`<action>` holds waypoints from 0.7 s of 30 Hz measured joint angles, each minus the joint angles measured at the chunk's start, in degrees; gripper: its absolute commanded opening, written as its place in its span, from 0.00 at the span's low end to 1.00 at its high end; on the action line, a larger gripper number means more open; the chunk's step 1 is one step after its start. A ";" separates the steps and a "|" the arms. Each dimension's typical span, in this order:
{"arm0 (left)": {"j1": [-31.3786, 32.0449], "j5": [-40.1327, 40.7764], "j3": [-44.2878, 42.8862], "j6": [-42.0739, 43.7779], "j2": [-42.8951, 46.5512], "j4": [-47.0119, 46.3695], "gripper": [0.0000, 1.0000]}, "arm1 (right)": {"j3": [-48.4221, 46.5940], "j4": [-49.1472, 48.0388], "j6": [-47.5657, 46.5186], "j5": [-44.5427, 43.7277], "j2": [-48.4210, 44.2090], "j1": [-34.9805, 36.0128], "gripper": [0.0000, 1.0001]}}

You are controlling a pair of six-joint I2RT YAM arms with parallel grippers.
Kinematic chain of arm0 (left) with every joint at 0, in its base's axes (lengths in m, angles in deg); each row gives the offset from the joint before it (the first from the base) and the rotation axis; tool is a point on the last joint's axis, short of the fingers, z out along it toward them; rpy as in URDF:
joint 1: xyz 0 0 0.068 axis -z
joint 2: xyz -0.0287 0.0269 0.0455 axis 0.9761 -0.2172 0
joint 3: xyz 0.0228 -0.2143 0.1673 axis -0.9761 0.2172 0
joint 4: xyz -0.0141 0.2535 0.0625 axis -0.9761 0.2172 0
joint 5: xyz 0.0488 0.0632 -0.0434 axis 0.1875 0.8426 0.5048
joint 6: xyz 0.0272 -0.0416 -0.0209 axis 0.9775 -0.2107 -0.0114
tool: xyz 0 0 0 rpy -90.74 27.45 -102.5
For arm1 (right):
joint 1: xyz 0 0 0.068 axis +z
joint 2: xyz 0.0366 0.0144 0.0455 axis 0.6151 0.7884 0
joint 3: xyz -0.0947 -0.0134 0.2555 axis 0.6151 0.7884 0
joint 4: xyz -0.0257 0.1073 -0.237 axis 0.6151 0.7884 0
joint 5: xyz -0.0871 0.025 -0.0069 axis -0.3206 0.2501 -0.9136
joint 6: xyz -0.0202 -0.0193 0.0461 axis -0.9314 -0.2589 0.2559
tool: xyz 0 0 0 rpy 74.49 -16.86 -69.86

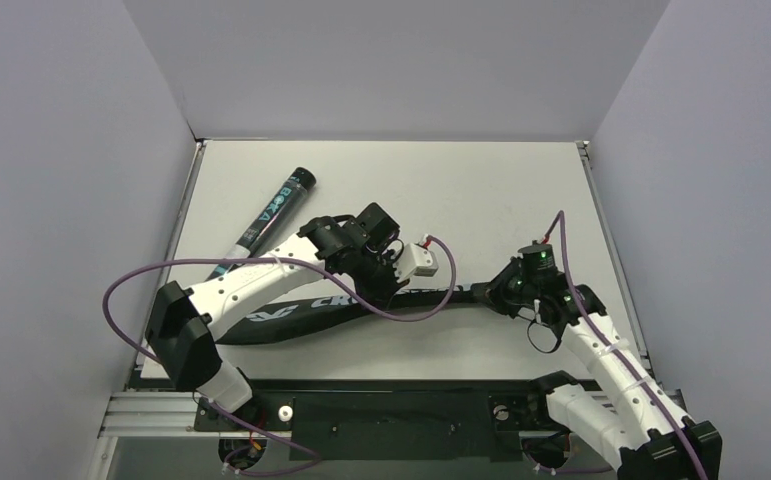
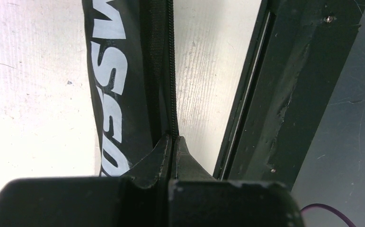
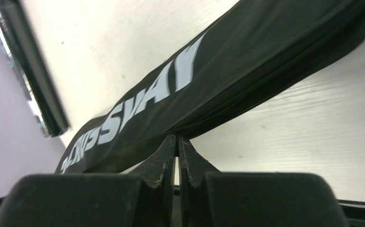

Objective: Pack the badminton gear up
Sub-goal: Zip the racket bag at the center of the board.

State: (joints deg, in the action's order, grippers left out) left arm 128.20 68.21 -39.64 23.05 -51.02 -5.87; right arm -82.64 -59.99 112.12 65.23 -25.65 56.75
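Observation:
The black racket-shaped bag [image 1: 283, 318] lettered CROSSWAY lies across the near half of the table. My left gripper [image 1: 389, 290] is shut on the bag's zipper line; in the left wrist view the zipper teeth run straight into the closed fingertips [image 2: 173, 138], with the bag [image 2: 119, 71] beyond. My right gripper [image 1: 493, 293] is shut on the bag's narrow right end; in the right wrist view it [image 3: 177, 137] pinches the bag's [image 3: 246, 52] lower edge. The black teal-printed tube [image 1: 273, 210] lies at the far left, apart from both grippers. No racket shows.
The black frame rail [image 1: 391, 400] runs along the table's near edge and also shows in the left wrist view [image 2: 284, 85]. Grey walls close in the left, back and right sides. A purple cable [image 1: 131, 280] loops beside the left arm.

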 measured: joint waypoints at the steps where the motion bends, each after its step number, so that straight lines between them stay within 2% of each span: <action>1: -0.02 -0.02 0.02 0.07 0.26 0.07 0.00 | -0.39 1.16 -0.76 -0.33 0.02 -0.96 0.00; 9: -0.22 0.00 0.50 0.92 1.97 0.48 0.00 | -3.39 10.05 -7.37 -3.82 1.20 -8.55 0.00; 21: -1.20 -0.81 1.33 1.55 3.15 0.55 0.00 | -5.35 15.69 -12.61 -10.82 2.78 -12.59 0.00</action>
State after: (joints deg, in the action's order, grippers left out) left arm 126.99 67.40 -38.31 24.60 -47.87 -5.32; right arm -88.00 -44.30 99.51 54.41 -22.88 44.16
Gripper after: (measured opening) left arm 0.025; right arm 0.005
